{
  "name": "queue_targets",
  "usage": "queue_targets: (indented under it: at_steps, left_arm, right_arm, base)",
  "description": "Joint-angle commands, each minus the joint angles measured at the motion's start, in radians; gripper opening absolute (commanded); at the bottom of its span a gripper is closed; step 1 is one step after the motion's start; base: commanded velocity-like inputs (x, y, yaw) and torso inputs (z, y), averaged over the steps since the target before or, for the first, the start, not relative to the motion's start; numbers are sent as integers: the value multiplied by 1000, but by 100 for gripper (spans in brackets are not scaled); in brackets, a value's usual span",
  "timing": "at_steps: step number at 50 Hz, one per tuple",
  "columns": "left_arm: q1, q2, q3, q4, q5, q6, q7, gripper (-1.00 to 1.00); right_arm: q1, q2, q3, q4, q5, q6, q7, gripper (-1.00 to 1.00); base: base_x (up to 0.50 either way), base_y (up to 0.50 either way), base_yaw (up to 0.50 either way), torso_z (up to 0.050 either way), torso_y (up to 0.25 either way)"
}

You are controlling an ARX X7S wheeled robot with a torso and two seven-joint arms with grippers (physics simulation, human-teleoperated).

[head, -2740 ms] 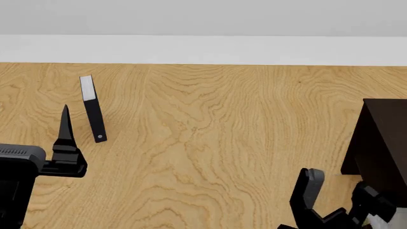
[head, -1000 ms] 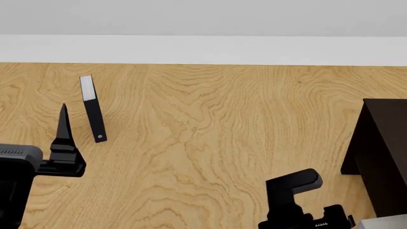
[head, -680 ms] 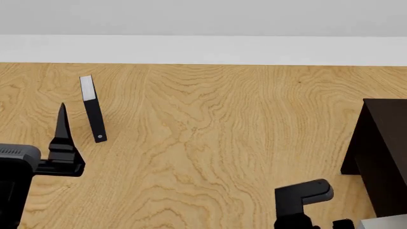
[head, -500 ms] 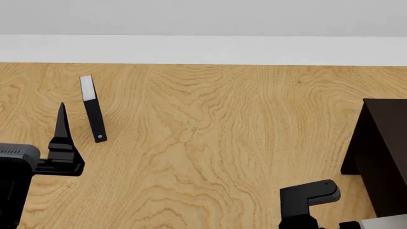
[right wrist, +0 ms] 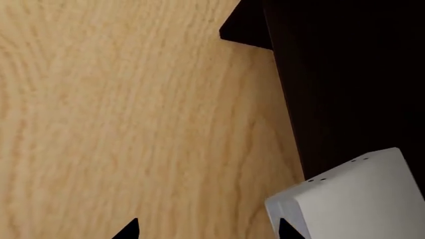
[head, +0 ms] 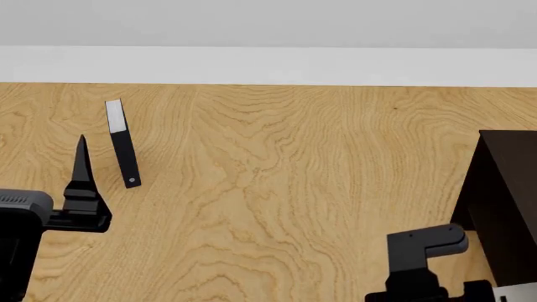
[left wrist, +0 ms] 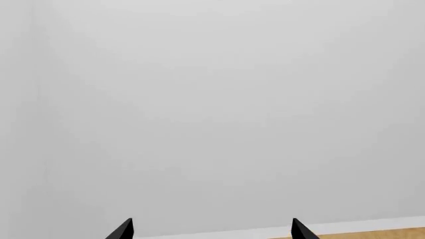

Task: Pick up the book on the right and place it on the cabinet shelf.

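The light-grey book (right wrist: 352, 191) is showing in the right wrist view as a pale block with a rounded corner, lying at the near right of the scene, just beside the dark cabinet (right wrist: 345, 79); in the head view only a sliver of it (head: 522, 292) is peeking in at the near right edge, below the cabinet's flat panel (head: 507, 201). The right gripper (right wrist: 206, 230) is hanging over the wooden tabletop (head: 277, 170) with its two black tips spread apart and nothing between them; the book is sitting beside one tip, not inside the gap. The left gripper (left wrist: 209, 230) is pointing at the blank wall, its tips likewise apart and empty. A thin black book (head: 122, 145) with a white end is standing far left, well apart from all this.

The grey book is looking thick, rigid and smooth-faced, so it is probably holding its shape under a pinch but sliding easily if gripped lightly; I would be judging the best hold to be across its thickness near the middle of a long edge, square to the faces, so it is not swinging or twisting on the lift toward the shelf.
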Motion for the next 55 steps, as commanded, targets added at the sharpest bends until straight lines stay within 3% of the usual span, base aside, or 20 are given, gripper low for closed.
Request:
queue_targets:
  at_steps: [1, 22, 39, 55]
  left_arm:
    - [1, -2, 1, 0, -1, 2, -2, 100]
    - [-2, -5, 6, 0, -2, 0, -7, 100]
    - [-7, 0, 17, -21, 5, 12, -5, 100]
    - [-12, 2, 28, -42, 13, 23, -4, 100]
  right_arm:
    - [68, -12, -21, 184, -9, -100, -34, 100]
    - [253, -61, -52, 707, -45, -377, -89, 100]
    - [255, -40, -54, 714, -129, -361, -85, 100]
    - [284, -10, -105, 714, -180, -518, -38, 100]
  base:
    - [0, 0, 0, 0, 0]
    - [0, 0, 0, 0, 0]
    - [0, 0, -2, 0, 0]
    - [0, 0, -2, 0, 0]
